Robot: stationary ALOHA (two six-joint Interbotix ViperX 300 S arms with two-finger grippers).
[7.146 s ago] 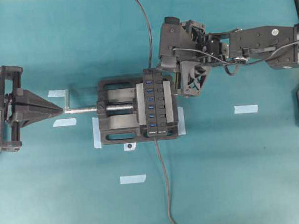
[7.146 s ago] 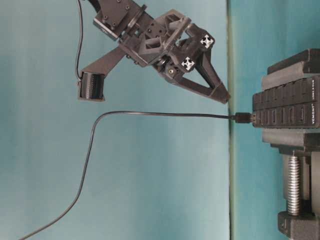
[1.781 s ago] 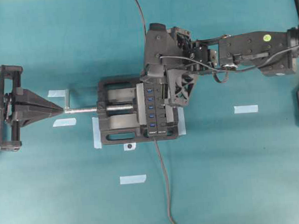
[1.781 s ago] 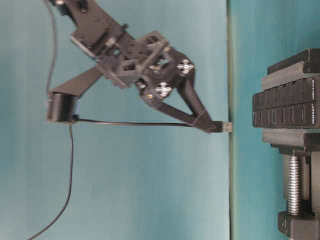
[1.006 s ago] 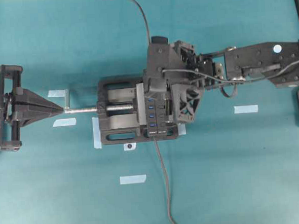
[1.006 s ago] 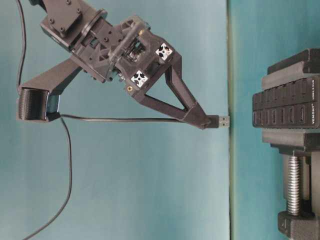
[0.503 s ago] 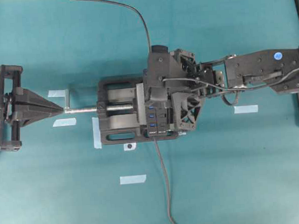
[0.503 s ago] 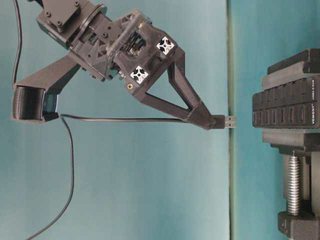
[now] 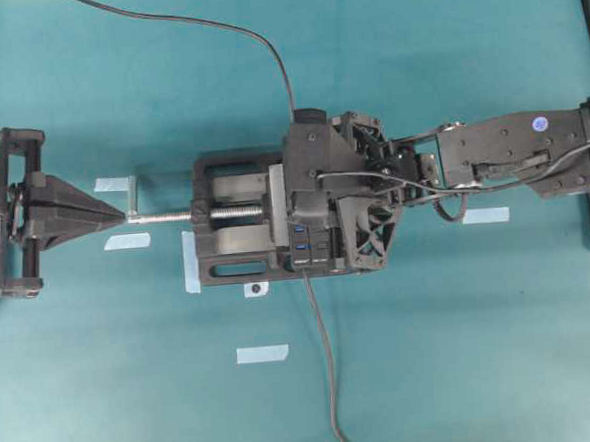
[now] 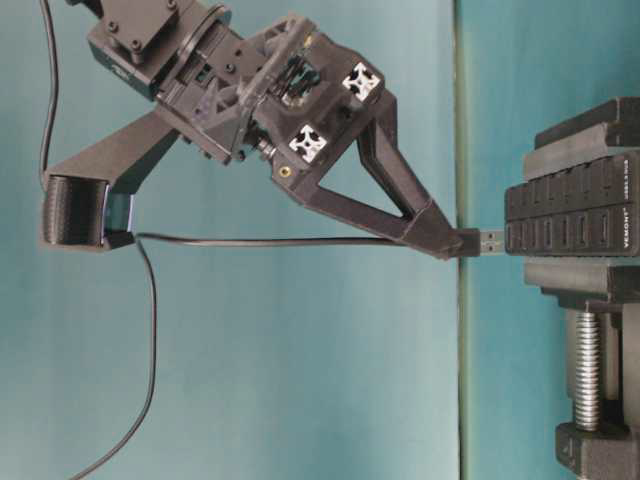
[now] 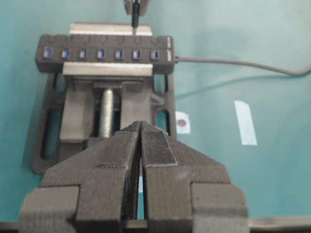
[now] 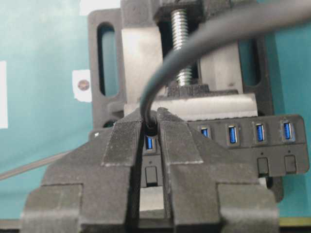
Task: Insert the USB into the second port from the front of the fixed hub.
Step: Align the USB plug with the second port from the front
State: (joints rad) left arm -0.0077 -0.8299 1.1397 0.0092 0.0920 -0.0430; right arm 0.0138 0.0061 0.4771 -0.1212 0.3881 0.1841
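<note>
While the right gripper point(image 10: 470, 243) squeezes the USB point(image 10: 487, 241) tight, its tip is still above the fixed hub point(image 10: 570, 218), so pushing in remains.

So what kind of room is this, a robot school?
Probably a robot test lab: a teal table with tape marks, a hub clamped in a vise, and a robot hand holding a USB plug.
</note>
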